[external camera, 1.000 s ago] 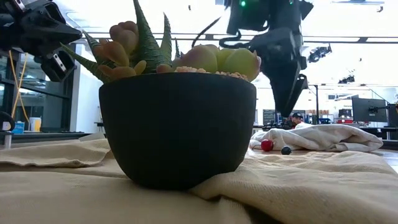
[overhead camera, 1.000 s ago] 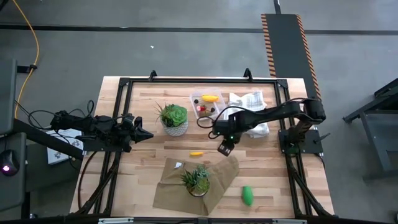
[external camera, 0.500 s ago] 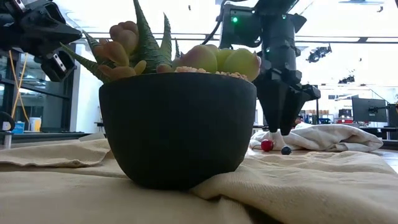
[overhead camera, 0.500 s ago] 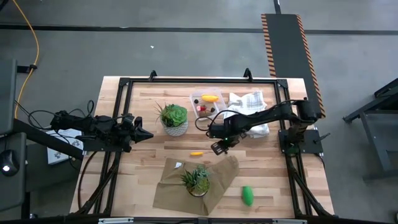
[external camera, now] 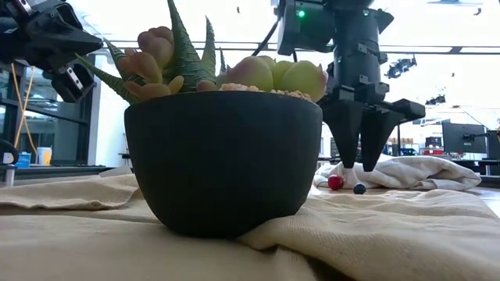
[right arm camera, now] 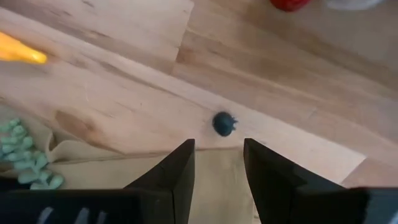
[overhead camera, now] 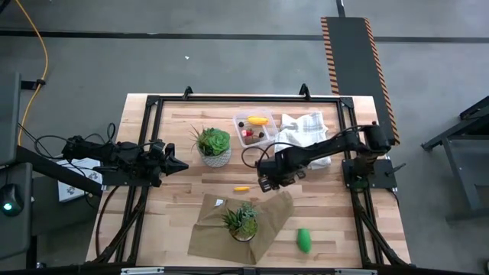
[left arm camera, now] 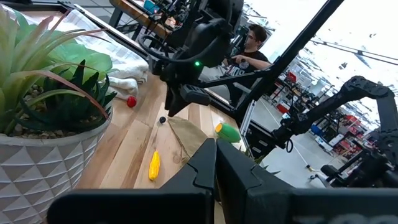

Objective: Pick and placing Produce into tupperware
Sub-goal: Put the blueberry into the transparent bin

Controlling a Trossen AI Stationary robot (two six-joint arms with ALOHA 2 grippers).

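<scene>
1. the right tool is seen hanging just above the bench, near the edge of the tan cloth; its two dark fingers are held partly apart with nothing gripped between them.
2. the tiny dark round berry is found on the bare wood just ahead of the fingertips, almost in line with the gap between the two fingers, perhaps a shade toward one side; being round, it offers no long axis to be matched.
3. in the low view the berry is seen below the pointed fingers, beside a small red berry.
4. a short forward reach and a drop are judged to be what the pick needs.
5. the small clear plastic rectangular tupperware is placed at the far side of the bench, with a yellow oblong piece already inside.
6. the left tool is kept shut and empty well away, so the right arm is clearly the nearer.
</scene>
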